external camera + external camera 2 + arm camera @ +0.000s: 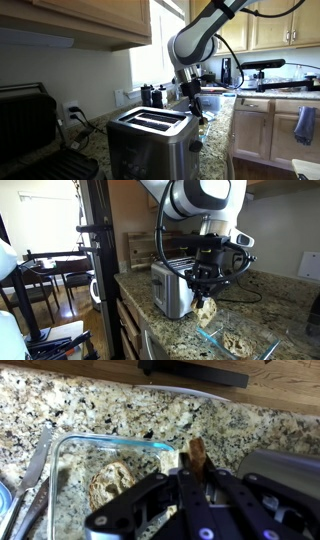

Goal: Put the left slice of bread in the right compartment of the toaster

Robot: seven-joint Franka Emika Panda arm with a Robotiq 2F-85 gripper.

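Observation:
The steel toaster (150,135) with a silver top and two long slots stands on the granite counter; it also shows in the other exterior view (170,290) and at the right edge of the wrist view (285,465). My gripper (204,288) is shut on a slice of bread (207,309), which hangs below the fingers beside the toaster's end, above the counter. In the wrist view the held slice (196,453) shows edge-on between the fingers (196,472). A second slice (108,486) lies in a glass dish (70,445).
A black contact grill (28,125) stands next to the toaster. The glass dish (238,342) sits near the counter's front edge, with utensils (35,465) beside it. Wall cabinets hang above, and a camera stand (90,250) is beside the counter.

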